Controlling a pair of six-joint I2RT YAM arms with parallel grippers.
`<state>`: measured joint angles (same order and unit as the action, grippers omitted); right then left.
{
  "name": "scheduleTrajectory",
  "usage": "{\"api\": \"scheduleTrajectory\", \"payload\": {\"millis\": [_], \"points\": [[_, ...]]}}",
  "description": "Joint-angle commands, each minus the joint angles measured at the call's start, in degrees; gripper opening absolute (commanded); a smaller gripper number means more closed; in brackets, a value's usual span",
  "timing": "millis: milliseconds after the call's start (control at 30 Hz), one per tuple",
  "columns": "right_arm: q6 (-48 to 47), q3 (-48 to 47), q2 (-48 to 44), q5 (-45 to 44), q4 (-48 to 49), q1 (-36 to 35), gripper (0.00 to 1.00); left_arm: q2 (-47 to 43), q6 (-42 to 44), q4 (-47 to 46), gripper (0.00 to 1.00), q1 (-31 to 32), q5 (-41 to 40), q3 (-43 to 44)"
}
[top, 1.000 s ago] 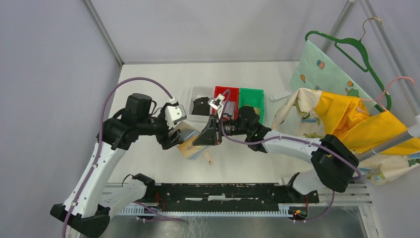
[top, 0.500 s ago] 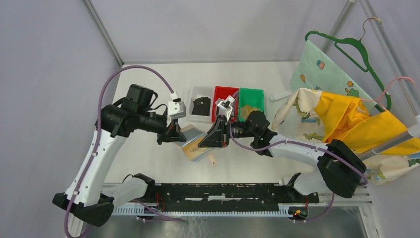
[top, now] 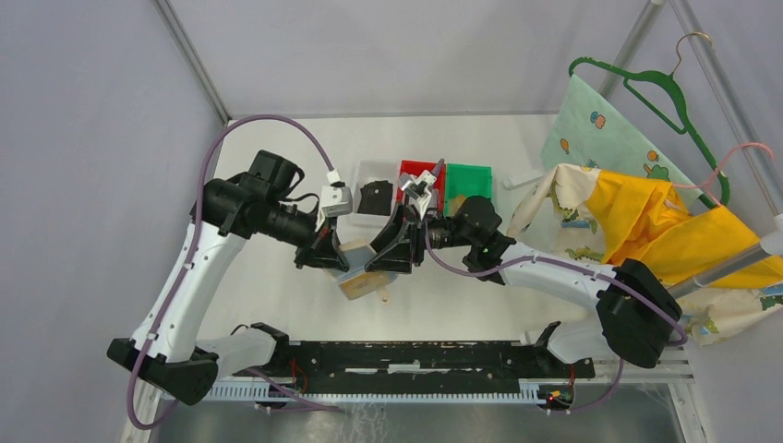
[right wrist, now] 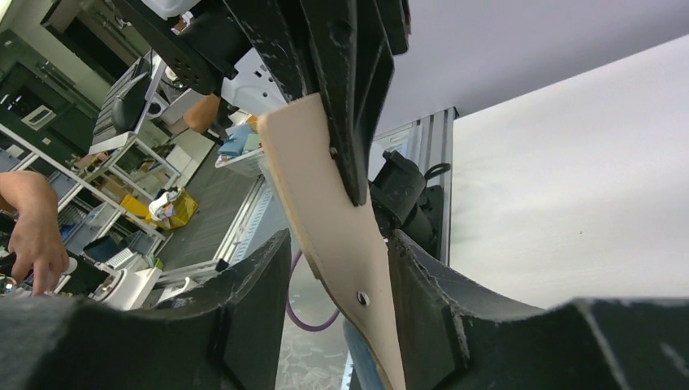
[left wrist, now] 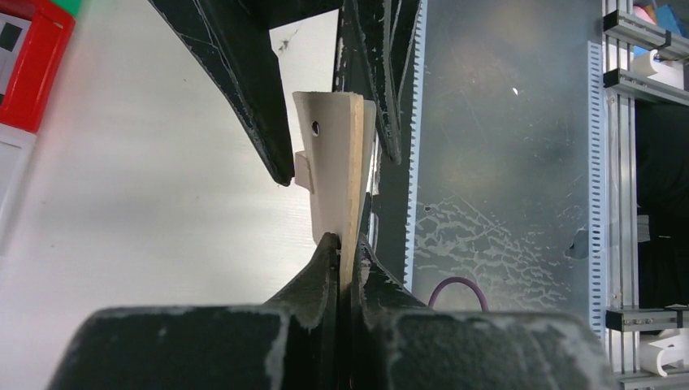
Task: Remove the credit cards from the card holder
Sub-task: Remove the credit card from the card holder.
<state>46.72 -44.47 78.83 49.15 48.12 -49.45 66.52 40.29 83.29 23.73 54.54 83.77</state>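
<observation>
The card holder (top: 356, 282), a tan wallet, is held up in the air over mid-table between the two arms, on the near side of a row of bins. Its small tab (top: 383, 296) points toward the near edge. In the left wrist view the holder appears edge-on, its two leaves slightly parted, with a small round hole near the far end. The left gripper (top: 336, 261) pinches one end of the holder, fingers pressed together on it. The right gripper (top: 387, 257) meets it from the opposite side with its jaws spread astride the holder; in the right wrist view one finger lies close against the tan face and a gap shows beside the other. Behind the grippers stand a white bin (top: 362, 172) holding a black lump (top: 374, 196), a red bin (top: 408, 168) and a green bin (top: 469, 173) holding a yellowish lump (top: 467, 205). At far right a green hanger (top: 646, 88) and a yellow cloth (top: 660, 221) hang from a rail.
</observation>
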Motion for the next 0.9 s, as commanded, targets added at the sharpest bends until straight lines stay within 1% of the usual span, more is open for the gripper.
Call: {"api": "scheduleTrajectory", "payload": {"millis": [0,33,67,100,167,200,233,267,300,333,367,400,500,567,700,767,867], "points": [[-3.19,-4.04,0.7,3.5,0.76,-0.65,0.52,-0.17,2.39,0.74,0.02,0.11,3.53,1.99],[-3.97,-4.67,0.88,3.93,0.08,-0.88,0.5,-0.02,2.41,0.75,0.02,0.11,3.35,2.04],[-4.87,-5.6,1.13,4.47,-1.33,-1.21,0.47,0.15,2.5,0.78,0.02,0.09,3.23,2.17],[-5.58,-6.54,1.45,4.85,-2.74,-1.49,0.41,0.3,2.63,0.73,0.02,0.18,3.25,2.42],[-6.05,-7.75,2.09,5.19,-4.37,-1.77,0.26,0.52,2.88,0.65,0.02,0.09,3.48,2.94],[-5.61,-8.18,2.54,5.17,-4.4,-1.83,0.16,0.78,2.98,0.65,0.02,0.14,3.66,3.32],[-5.17,-8.78,2.96,5.06,-4.39,-1.82,0.08,0.99,2.91,0.53,0.05,0.12,3.8,3.85],[-4.75,-9.38,3.38,4.73,-4.43,-1.79,0.0,1.2,2.24,-0.16,0.2,0.04,3.75,4.16],[-4.18,-10.23,3.67,3.5,-4.96,-1.65,0.0,1.13,0.26,-2.07,0.46,0.05,3.06,4.2],[-3.4,-10.94,3.82,1.84,-5.02,-1.45,0.0,0.66,-4.04,-5.05,0.79,0.04,2.18,3.79],[-1.83,-11.23,3.76,0.35,-4.15,-1.06,0.0,-0.42,-7.59,-8.63,0.97,0.06,1.27,2.84],[0.16,-10.83,3.37,-1.65,-1.18,-0.71,0.0,-2.13,-11.6,-13.01,0.99,-0.04,0.04,1.33],[7.91,-7.59,1.24,-8.48,9.06,1.0,0.0,-9.54,-24.2,-28.48,1.0,-0.13,-3.5,-5.19],[12.14,-5.35,-0.16,-13.49,15.6,1.56,0.0,-14.8,-31.09,-37.11,1.0,-0.12,-5.65,-8.32],[21.15,-2.16,-1.31,-23.36,29.33,1.65,0.0,-17.75,-41.49,-46.22,1.0,-0.13,-7.97,-9.64],[24.07,-1.78,-0.97,-27.28,34.21,1.72,0.0,-17.84,-46.76,-50.05,1.0,-0.13,-6.43,-9.6],[27.3,-2.31,-0.07,-31.44,39.1,1.62,0.0,-17.67,-51.59,-53.25,1.0,-0.13,-3.35,-10.0]]}}
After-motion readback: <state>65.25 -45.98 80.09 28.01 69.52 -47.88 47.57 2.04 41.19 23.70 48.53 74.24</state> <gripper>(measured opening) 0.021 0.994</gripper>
